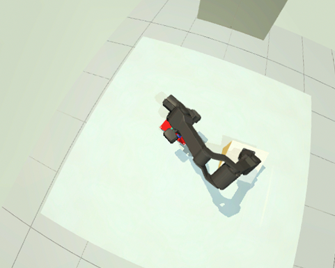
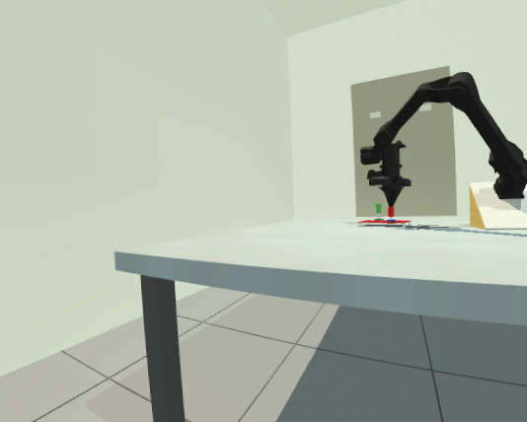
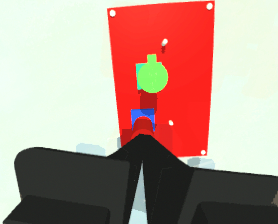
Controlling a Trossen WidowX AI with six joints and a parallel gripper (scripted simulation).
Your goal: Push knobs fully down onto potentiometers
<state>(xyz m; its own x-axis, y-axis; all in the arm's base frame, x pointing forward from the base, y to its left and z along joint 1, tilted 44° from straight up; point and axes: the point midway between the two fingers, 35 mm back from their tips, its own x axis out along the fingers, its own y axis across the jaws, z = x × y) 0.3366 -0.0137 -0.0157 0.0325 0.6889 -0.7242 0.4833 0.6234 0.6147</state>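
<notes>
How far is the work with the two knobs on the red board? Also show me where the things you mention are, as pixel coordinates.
Neither knob looks finished. In hand: the closed black tool (image 2: 391, 205) (image 3: 144, 140) is at the top of the red cylindrical knob (image 2: 391, 212) (image 3: 143, 126). Left: a gap shows under the green knob (image 2: 378, 208) (image 3: 152, 77); the tool must also move away.

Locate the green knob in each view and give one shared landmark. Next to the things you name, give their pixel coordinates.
Top: cannot be made out.
Exterior: right of centre, left of the red cylindrical knob (image 2: 391, 211) (image 3: 143, 126).
Wrist: upper middle, a round green knob (image 2: 378, 208) (image 3: 152, 77).
Shared landmark: flat red circuit board (image 1: 165, 125) (image 2: 402, 222) (image 3: 190, 75).
</notes>
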